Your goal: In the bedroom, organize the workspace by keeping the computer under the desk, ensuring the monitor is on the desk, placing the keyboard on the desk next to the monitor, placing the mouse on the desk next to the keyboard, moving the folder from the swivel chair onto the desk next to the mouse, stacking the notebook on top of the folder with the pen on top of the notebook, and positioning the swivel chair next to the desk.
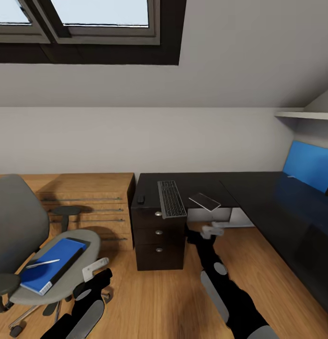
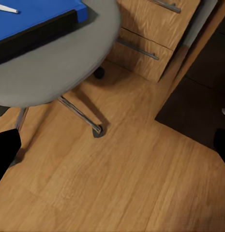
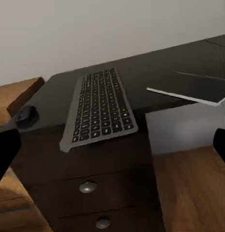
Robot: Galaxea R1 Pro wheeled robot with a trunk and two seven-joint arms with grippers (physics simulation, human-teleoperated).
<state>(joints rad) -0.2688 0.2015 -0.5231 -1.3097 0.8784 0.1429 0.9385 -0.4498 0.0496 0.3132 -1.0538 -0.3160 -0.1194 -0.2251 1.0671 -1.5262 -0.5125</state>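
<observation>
The room was evenly and softly lit, with daylight in the skylight window [image 1: 88,14] at the top. The glossy black desk top [image 1: 276,207] gave a faint blue reflection. Soft shadows lay on the wooden plank floor [image 2: 122,183]. Rendering was sharp, slightly grainy.

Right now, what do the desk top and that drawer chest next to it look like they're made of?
The desk top looks like glossy black laminate or lacquer; it mirrors the blue rear panel. The drawer chest looks like light matte wood or veneer, with visible grain and slim metal-looking bar handles.
</observation>
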